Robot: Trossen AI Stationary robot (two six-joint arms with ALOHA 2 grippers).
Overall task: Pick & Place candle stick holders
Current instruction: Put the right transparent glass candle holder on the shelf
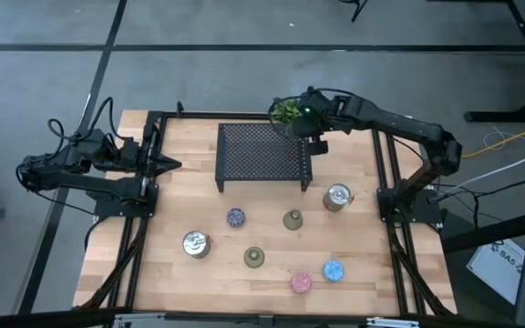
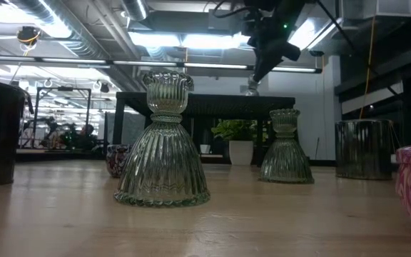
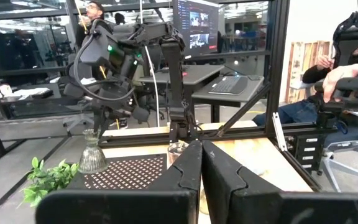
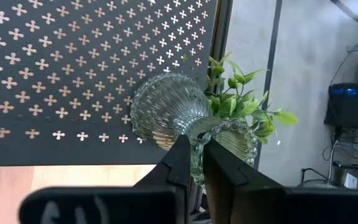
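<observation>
Ribbed olive-green glass, the candle stick holder (image 4: 185,121) hangs straight down from the right pincer (image 4: 194,152), which is clamped on its beaded rim, its flared foot just over the far right corner of the black mesh rack (image 1: 262,155) beside the small plant (image 1: 286,111). Far across the table (image 1: 171,264), the left pincer (image 3: 201,163) waits shut on nothing; seven other holders stand on the boards.

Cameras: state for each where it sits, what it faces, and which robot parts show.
High: overhead, straight down on the wooden table; both arms show.
Low: table height, facing glass candle holders; right gripper hangs above.
Left wrist: past shut left gripper toward the right arm.
Right wrist: right gripper pinching a glass candle holder.
Shared: black mesh rack, plant.
</observation>
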